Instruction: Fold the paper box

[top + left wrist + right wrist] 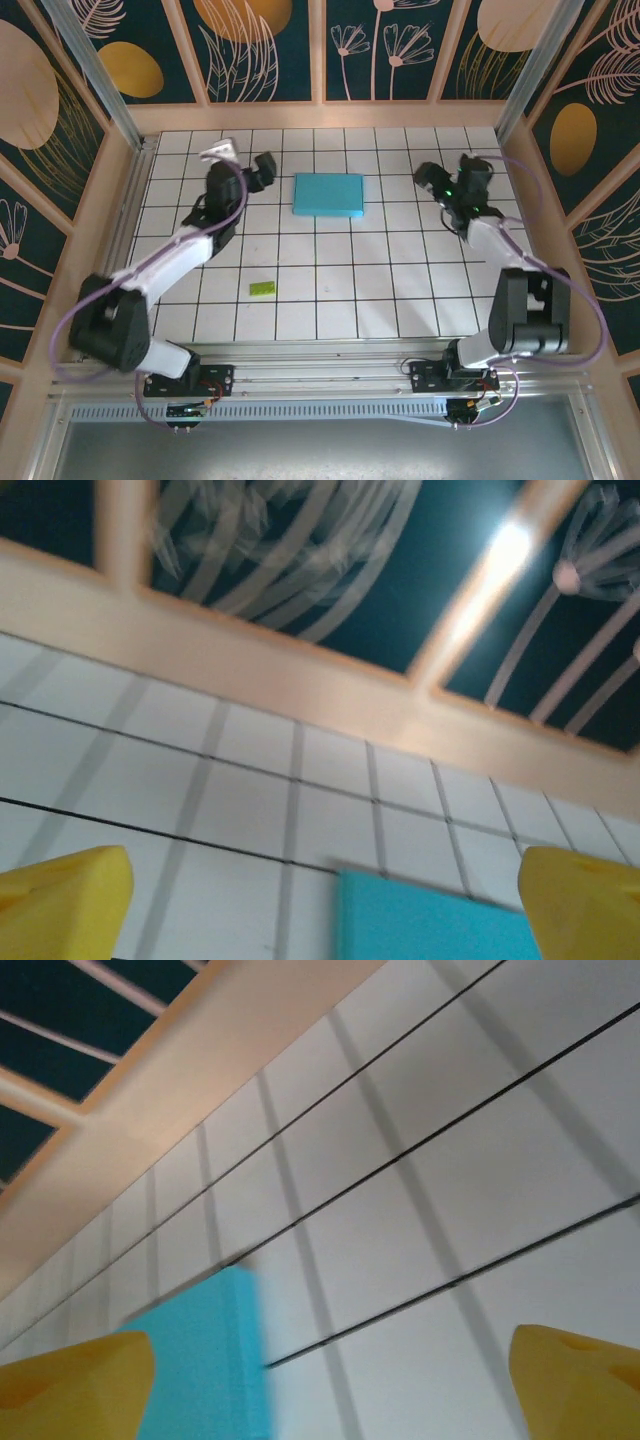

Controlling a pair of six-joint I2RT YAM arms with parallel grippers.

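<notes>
Left fingers [60, 900], right fingers [70, 1385] spread; paper box [329, 194] flat on tiled table [330, 290], floral walls [260, 40]

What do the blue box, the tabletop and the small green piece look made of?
Paper box: probably thin matte card, light blue, crisp flat edges. Tabletop: smooth white surface with dark grid lines; tile or printed board, unclear. Green piece: flat, bright green; too small to judge.

Open tiles [400, 280] all round paper box [329, 194]; green piece [262, 288] well apart.
</notes>
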